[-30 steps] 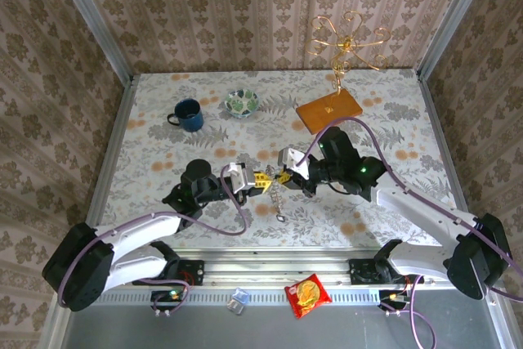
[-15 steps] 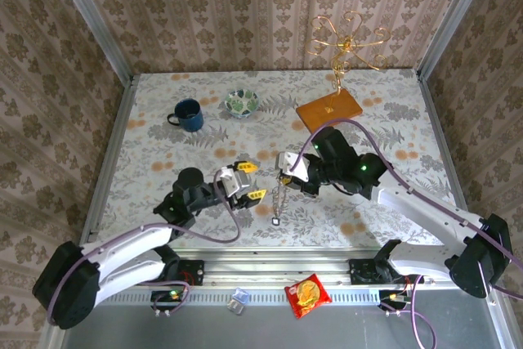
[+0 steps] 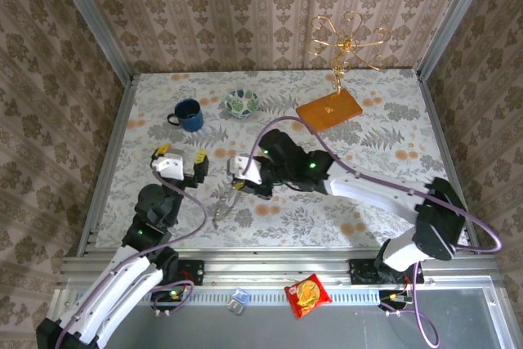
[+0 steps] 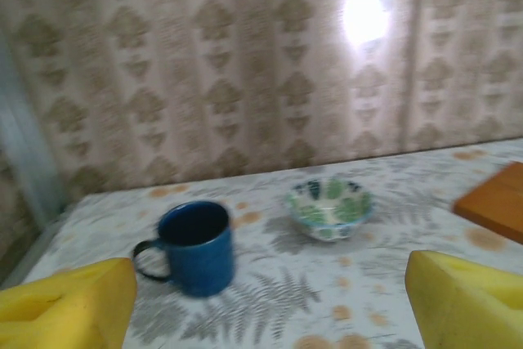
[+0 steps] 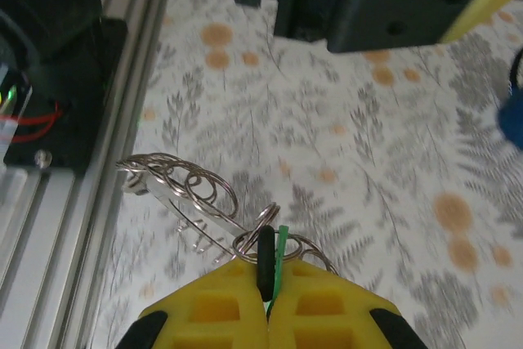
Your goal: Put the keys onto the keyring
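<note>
Currently, the right gripper is clamped on the keyring, which hangs above the table. A thin green key edge sits between its pads. The left gripper is raised, jaws wide apart, holding nothing, facing the blue mug.

White arms, purple cables

No lettering can be read anywhere — the red snack packet carries print too small to read.
</note>
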Motion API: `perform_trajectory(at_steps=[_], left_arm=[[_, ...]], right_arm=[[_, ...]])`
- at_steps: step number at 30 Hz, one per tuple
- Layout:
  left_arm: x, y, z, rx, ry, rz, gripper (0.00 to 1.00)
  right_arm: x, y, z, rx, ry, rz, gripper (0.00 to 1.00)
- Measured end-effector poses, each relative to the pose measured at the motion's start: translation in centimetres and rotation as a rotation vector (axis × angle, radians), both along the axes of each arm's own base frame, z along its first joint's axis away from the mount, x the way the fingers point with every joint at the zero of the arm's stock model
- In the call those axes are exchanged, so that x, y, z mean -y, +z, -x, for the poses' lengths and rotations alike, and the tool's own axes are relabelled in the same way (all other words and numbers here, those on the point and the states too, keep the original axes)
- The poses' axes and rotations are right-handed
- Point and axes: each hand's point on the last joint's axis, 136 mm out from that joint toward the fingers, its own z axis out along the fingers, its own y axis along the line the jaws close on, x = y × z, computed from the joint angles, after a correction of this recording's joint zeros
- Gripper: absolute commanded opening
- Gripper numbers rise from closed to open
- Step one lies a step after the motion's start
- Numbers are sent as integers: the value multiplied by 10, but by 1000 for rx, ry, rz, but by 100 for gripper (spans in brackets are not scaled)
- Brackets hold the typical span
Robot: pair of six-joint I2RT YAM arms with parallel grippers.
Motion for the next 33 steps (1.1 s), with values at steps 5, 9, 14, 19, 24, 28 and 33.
perform_trajectory(at_steps=[5, 9, 14, 19, 24, 28, 33], left_arm=[[-22, -15, -4, -67, 120, -15, 88], [-27, -28, -9, -118, 158, -42, 90], [-29, -46, -15, -190, 177, -87, 95], [-29, -53, -20, -223, 184, -95, 100], [-28, -63, -25, -263, 186, -109, 100], [-34, -69, -31, -299, 209, -119, 100], [-39, -72, -38, -327, 230, -127, 100]], right_arm=[[-19, -34, -16, -79, -40, 7, 0], [-6, -60, -36, -123, -98, 63, 0], [29, -80, -60, -108, -168, 163, 0], [78, -114, -53, -83, -172, 350, 0], [117, -140, -45, -62, -166, 524, 0], [147, -156, -43, -33, -169, 666, 7], [181, -172, -36, -3, -168, 823, 31]])
